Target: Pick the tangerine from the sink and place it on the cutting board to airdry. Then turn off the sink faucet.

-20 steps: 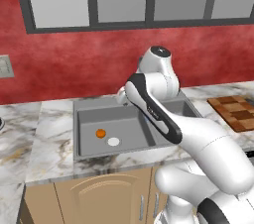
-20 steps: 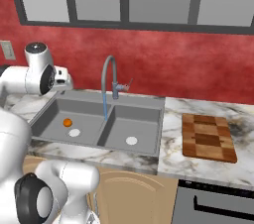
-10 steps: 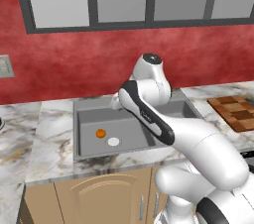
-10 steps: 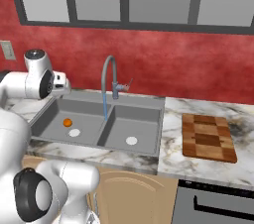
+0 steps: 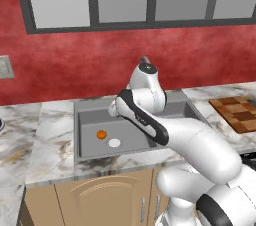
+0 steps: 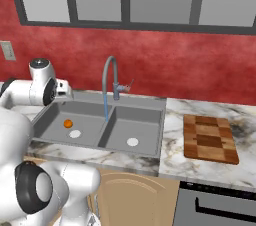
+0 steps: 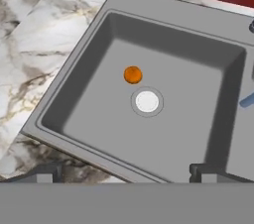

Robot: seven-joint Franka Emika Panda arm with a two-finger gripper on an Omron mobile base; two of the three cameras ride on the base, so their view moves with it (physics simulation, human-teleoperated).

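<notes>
a red-walled kitchen with a marble counter (image 6: 200, 167) held a grey double sink (image 6: 102, 101), taken here as the landmark. the tangerine (image 7: 132, 75) lay on the floor of the sink's left basin, just beside that basin's white drain (image 7: 147, 101) and not touching it, well clear of the basin walls. the faucet (image 6: 110, 82) rose behind the sink's divider, a thin blue stream falling from its head, so the water appeared to be on. the board (image 6: 209, 138) sat on the counter well to the right of the sink. the gripper (image 7: 127, 172) hung above the left basin, jaws released at full spread and holding nothing, both finger tips (image 7: 49, 172) high over the fruit. judgement: the tangerine would be light, round, likely wet and prone to roll; its skin is soft, so a gentle hold across its widest middle from straight above seems best.
</notes>
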